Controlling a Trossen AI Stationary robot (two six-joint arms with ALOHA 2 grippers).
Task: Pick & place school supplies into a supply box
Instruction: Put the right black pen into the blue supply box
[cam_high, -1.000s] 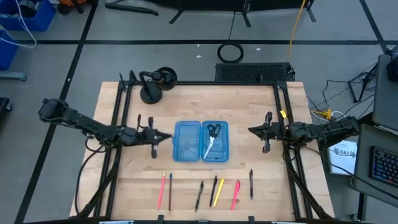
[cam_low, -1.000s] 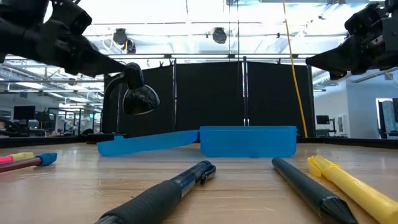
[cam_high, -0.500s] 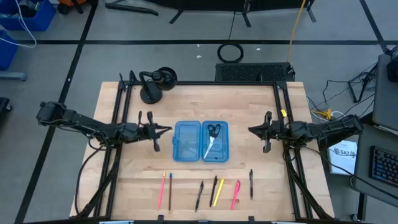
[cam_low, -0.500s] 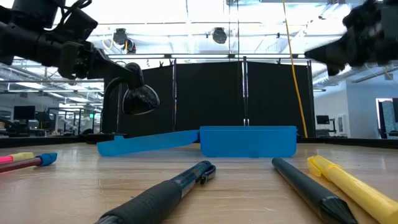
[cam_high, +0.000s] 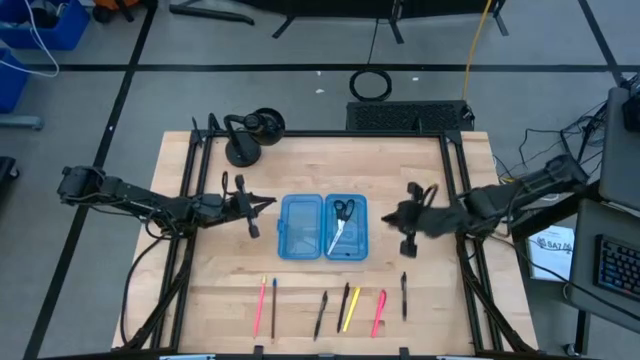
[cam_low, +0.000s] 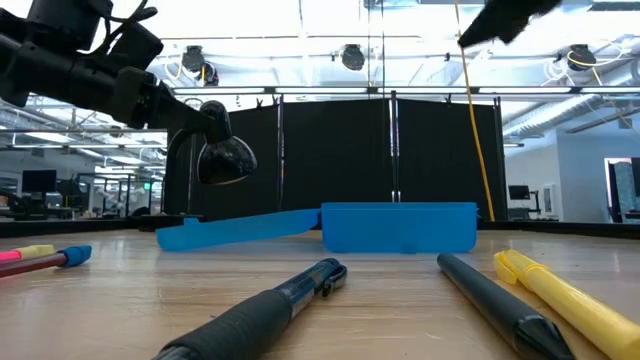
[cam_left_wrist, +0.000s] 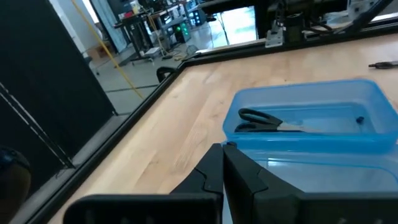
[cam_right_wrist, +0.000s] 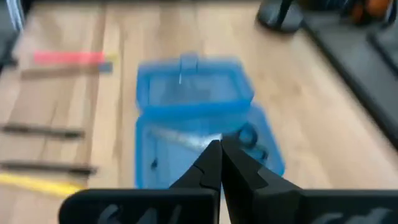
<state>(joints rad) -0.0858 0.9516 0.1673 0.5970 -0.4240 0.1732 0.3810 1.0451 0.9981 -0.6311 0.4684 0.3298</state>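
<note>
With my right gripper (cam_high: 404, 222) closed and empty at 3 o'clock of the supply box (cam_high: 323, 227), I judge the thin, light, slippery pens (cam_high: 347, 308) at 6 o'clock need a middle grasp.

Even bright overhead lighting, soft faint shadows, low view backlit by ceiling glare at 12 o'clock, foreground pens (cam_low: 262, 315) defocused, right wrist view motion-blurred.

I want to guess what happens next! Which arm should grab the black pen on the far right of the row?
Probably the right. Its end effector hangs beside the supply box, nearly above that black pen. The left end effector is across the box, farther away. Both look shut and empty.
</note>
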